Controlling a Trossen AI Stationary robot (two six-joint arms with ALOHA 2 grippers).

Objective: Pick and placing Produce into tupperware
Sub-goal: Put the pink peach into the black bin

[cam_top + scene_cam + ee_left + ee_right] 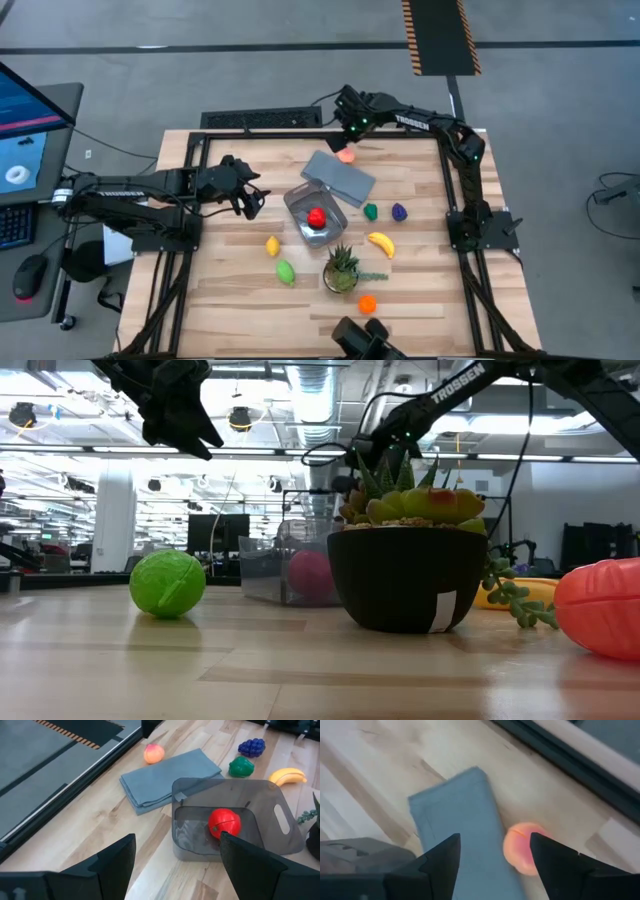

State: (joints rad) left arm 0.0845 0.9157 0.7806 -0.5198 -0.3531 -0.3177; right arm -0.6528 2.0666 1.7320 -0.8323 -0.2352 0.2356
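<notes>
TROSSEN was printed in white on both arms, readable on the right arm in the high and low views; no other text could be read.

Left gripper (248,200) sat at 9 o'clock of the table (230,290), fingers (115,865) apart, holding nothing. Right gripper (350,128) hung at the 12 o'clock edge over the peach (346,155), fingers (440,862) apart, peach showing between them in the right wrist view but not gripped.

Clear tupperware (300,205) stood at table centre with a red tomato (316,218) inside. Grey-blue cloth (340,175) lay just at its 1 o'clock side, and the peach sat beside the cloth's far edge.

Green pepper (371,211) and purple grapes (400,212) lay at 3 o'clock of the tub, banana (381,243) at 4 o'clock. Lemon (272,245) and lime (286,271) lay at 7 o'clock. Potted plant (342,268) stood at 6 o'clock with an orange fruit (368,303) beyond it.

In the low view the pot hid part of the tub and the banana, the orange fruit was cut off by the frame edge, and the tomato was blurred through the tub wall. A monitor at the high view's left edge was cropped, its screen unreadable.
</notes>
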